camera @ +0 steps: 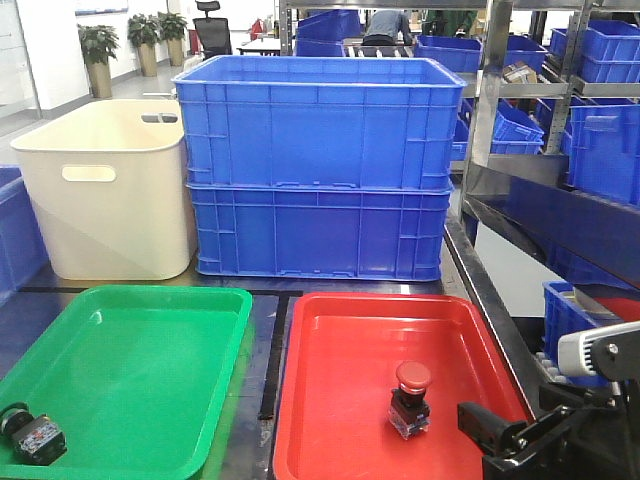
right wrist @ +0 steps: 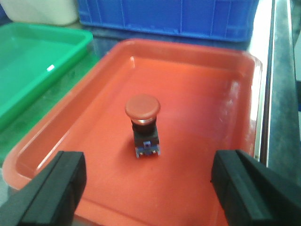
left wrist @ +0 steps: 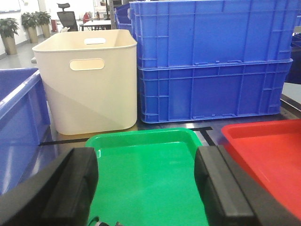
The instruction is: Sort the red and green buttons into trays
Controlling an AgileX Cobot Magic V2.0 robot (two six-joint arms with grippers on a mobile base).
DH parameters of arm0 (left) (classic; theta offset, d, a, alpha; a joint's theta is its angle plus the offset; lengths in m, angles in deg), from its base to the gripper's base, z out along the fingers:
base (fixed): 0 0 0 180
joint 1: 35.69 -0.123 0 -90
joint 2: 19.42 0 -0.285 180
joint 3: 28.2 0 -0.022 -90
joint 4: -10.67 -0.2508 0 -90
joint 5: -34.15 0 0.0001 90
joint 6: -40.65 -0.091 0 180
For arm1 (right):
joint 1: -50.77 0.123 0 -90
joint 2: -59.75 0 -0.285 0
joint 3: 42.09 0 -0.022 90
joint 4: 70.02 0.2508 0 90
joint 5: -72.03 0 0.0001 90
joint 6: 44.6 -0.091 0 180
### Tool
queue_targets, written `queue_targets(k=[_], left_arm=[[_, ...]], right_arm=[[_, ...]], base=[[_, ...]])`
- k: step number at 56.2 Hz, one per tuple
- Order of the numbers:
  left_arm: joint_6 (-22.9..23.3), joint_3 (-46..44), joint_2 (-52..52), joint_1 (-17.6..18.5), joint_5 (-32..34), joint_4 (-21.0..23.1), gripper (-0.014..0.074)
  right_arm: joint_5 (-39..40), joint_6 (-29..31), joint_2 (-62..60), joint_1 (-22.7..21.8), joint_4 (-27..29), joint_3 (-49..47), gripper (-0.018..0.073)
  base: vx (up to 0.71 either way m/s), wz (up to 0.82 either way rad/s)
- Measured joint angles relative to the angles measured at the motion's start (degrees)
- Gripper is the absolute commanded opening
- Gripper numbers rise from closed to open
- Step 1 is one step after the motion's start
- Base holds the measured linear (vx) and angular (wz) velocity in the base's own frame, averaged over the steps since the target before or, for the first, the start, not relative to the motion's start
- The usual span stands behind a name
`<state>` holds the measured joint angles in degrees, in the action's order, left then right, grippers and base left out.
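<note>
The red button [camera: 411,398], a red mushroom cap on a black block, stands upright in the near middle of the red tray [camera: 380,300]. My right gripper [right wrist: 148,188] is open to the right of the red button [right wrist: 143,125], apart from it, at the right side of the red tray [right wrist: 188,47]. The green button [camera: 33,433], a dark collar on a grey-blue block, lies in the near-left corner of the green tray [camera: 150,295]. My left gripper [left wrist: 146,183] hangs open in front of the green tray [left wrist: 146,134], holding nothing.
Behind the trays stand a cream tub [camera: 110,190] and two stacked blue crates [camera: 320,170]. A metal rack with blue bins [camera: 600,130] runs along the right. Another blue crate [left wrist: 19,113] borders the left. A black tape line [camera: 272,350] runs between the trays.
</note>
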<state>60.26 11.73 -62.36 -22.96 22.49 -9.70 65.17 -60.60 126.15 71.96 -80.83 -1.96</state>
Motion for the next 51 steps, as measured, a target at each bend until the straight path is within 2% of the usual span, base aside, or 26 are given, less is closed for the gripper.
queue_targets(k=[14, 18, 23, 28, 32, 38, 44, 51], left_arm=[[0.00, 0.00, 0.00, 0.00, -0.11, 0.00, 0.0561], [-1.59, 0.27, 0.79, -0.14, -0.78, 0.06, 0.0552], [-6.85, 2.31, 3.49, -0.90, -1.74, 3.48, 0.0532], [-14.00, 6.50, 7.96, -2.07, -1.12, 10.13, 0.0491], [-21.38, 12.10, 12.03, -3.27, 1.47, 15.28, 0.0442], [-26.70, 21.75, 18.62, -6.37, 5.56, 19.97, 0.0349], [-26.88, 29.67, 26.04, -9.56, 8.48, 21.35, 0.0230], [-23.14, 36.82, 34.11, -11.87, 9.56, 21.57, 0.0121]], right_arm=[[-0.82, 0.00, 0.00, 0.00, 0.00, 0.00, 0.0592], [-0.82, 0.00, 0.00, 0.00, 0.00, 0.00, 0.0592], [-0.82, 0.00, 0.00, 0.00, 0.00, 0.00, 0.0592], [-0.89, 0.00, 0.00, 0.00, 0.00, 0.00, 0.0592], [-0.89, 0.00, 0.00, 0.00, 0.00, 0.00, 0.0592], [-0.89, 0.00, 0.00, 0.00, 0.00, 0.00, 0.0592], [-0.89, 0.00, 0.00, 0.00, 0.00, 0.00, 0.0592], [-0.89, 0.00, 0.00, 0.00, 0.00, 0.00, 0.0592]], base=[[0.00, 0.00], [0.00, 0.00], [0.00, 0.00], [0.00, 0.00], [0.00, 0.00], [0.00, 0.00], [0.00, 0.00], [0.00, 0.00]])
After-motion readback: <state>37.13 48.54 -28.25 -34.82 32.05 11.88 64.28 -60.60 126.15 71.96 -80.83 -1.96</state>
